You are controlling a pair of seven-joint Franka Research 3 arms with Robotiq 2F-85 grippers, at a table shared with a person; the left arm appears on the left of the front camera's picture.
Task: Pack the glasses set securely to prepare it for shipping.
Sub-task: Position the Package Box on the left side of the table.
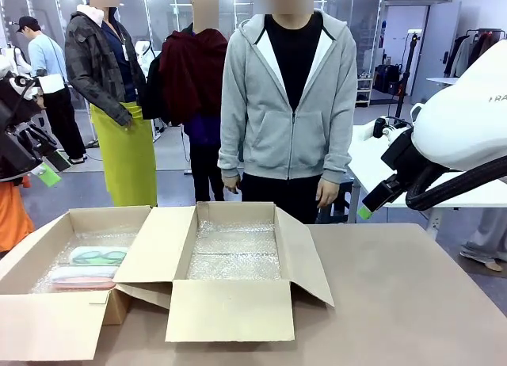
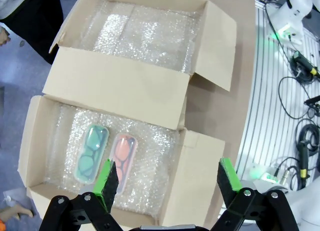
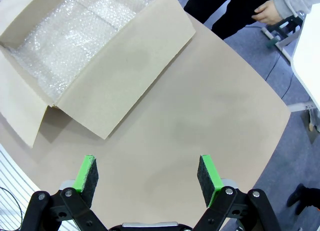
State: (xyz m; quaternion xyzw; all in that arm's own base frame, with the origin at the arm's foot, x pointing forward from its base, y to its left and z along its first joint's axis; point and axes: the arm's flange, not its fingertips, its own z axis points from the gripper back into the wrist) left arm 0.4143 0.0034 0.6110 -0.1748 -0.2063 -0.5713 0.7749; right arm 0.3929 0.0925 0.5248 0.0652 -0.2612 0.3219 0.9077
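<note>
Front view, from our side of the counter (image 1: 396,303): two open cardboard boxes sit side by side, and we place everything by the middle box (image 1: 234,263), which is lined with bubble wrap. Just left of it, touching flap to flap, is the left box (image 1: 47,303), also lined with bubble wrap. Inside that one lies the glasses set: a mint-green case (image 1: 97,256) showing spectacles, and a pinkish case (image 1: 83,282) just nearer to us. In our left wrist view, the green case (image 2: 91,152) and the pink case (image 2: 121,156) lie flat, parallel, just beside each other.

Our left pincer (image 2: 170,181) hangs above the left box with its jaws spread wide, holding nothing. Our right pincer (image 3: 147,173) hovers over bare counter to the right of the middle box, jaws likewise wide apart and empty.

Beyond the middle box, at the far edge, a person in a grey hoodie (image 1: 289,104) stands with both hands down.
</note>
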